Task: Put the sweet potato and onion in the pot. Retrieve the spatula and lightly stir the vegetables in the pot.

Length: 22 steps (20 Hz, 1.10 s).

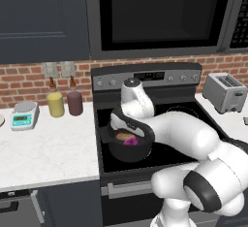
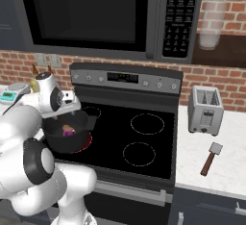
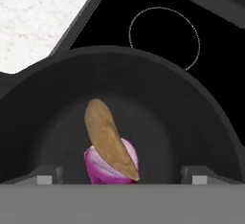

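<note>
Dark grey, nearly black matte round cooking pot (image 3: 191,108): sits on the black glass stovetop (image 2: 144,142), low and left of centre in the right base view, at centre in the left base view (image 1: 127,149).

Contents of pot: oblong orange-brown sweet potato (image 3: 109,139), lying tilted across the round pink-purple onion (image 3: 112,168) and touching it. In the hand view both rest on the pot floor, low and centre in the frame. In the left base view the onion (image 1: 130,142) shows as a pink patch beside the tan tuber (image 1: 123,136).

White arm's two-finger gripper (image 3: 119,177): directly above the pot, pointing down into it. Its two dark fingertips (image 3: 45,176) stand wide apart at the lower left and lower right of the hand view, with both vegetables between them and nothing gripped.

Slim spatula with dark brown handle and flat light grey metal blade (image 2: 210,158): lies flat on the white marble counter (image 2: 230,171), lower right of the right base view, well apart from the pot.

Silver two-slot toaster (image 2: 205,109): on the same counter, above the spatula in the frame.

Left counter (image 1: 43,148), left base view: small white digital kitchen scale (image 1: 24,115), yellow bottle (image 1: 55,103) and maroon bottle (image 1: 74,101), all at middle left against the red brick wall (image 1: 24,83).
</note>
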Motion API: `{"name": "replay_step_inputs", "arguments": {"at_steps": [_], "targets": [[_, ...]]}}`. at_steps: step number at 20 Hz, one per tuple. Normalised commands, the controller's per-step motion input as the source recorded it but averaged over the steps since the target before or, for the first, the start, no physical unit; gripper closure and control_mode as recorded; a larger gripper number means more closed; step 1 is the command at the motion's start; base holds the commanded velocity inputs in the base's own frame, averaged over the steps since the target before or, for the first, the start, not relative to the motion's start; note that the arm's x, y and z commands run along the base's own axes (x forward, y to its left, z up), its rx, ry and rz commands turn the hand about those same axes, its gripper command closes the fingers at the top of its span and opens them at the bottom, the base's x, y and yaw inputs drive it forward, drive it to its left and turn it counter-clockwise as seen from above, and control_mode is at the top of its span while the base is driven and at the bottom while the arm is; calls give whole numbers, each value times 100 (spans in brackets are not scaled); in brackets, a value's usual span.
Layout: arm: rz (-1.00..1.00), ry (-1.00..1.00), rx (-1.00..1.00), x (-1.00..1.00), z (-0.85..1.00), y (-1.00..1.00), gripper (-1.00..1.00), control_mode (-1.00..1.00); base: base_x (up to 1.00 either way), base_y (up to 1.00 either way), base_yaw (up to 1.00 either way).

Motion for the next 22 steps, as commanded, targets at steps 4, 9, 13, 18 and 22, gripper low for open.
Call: {"name": "replay_step_inputs", "arguments": {"at_steps": [4,9,13,18,22], "targets": [[0,-15,8,-71,87,-28,-100,-100,0,0,0],[-10,-5,11,-84,23,-90,-100,-100,0,0,0],[-24,0,9,-55,8,-100,-100,-100,0,0,0],[-34,16,7,-8,3,-100,-100,-100,0,0,0],[-42,19,0,0,0,-100,-100,-100,0,0,0]]}}
